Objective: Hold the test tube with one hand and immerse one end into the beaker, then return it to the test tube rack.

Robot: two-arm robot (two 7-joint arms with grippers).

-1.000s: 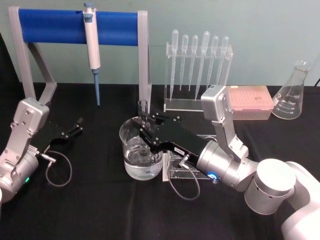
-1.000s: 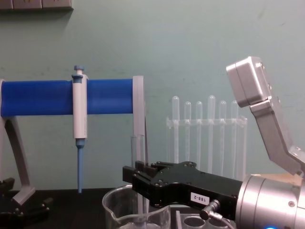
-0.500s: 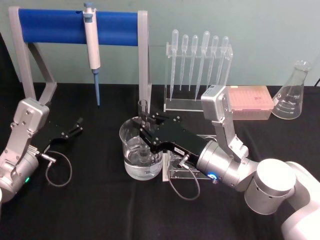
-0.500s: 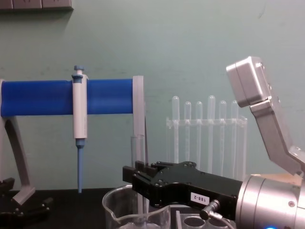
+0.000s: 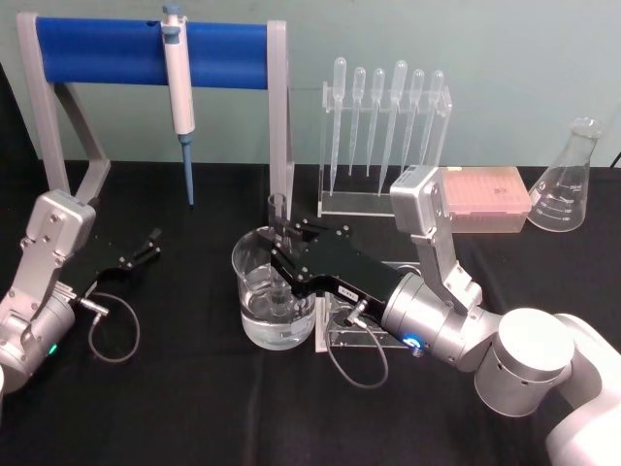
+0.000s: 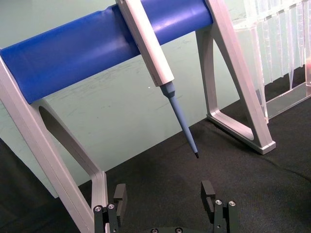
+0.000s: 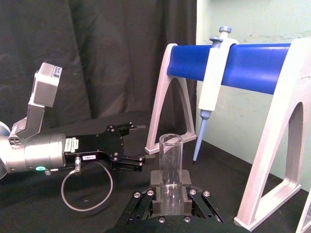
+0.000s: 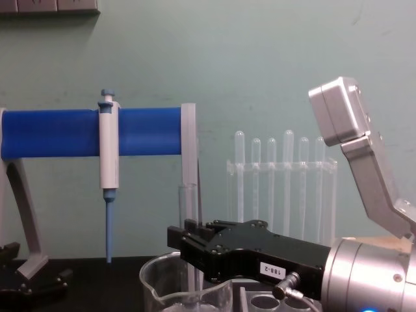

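Right gripper [image 5: 282, 243] clenched on test tube [image 5: 277, 209]. Tube upright, open rim up, lower part down inside beaker [image 5: 250, 325]. Beaker part-filled with water [image 5: 277, 313], stands on black table [image 5: 194, 408], just beside clear test tube rack [image 5: 342, 337]. Tube tip under water or not: cannot tell. Left gripper [image 5: 152, 241] idle at table's left side, fingers [image 6: 119, 195] spread, nothing between them, well apart from beaker.

Pale green wall [image 8: 273, 58] runs flat behind everything, evenly lit. Black cloth [image 5: 194, 408] covers the whole table. Off to the left, a dark curtain [image 7: 97, 58] hangs in folds. Grey fittings [image 8: 49, 6] sit high on the wall.
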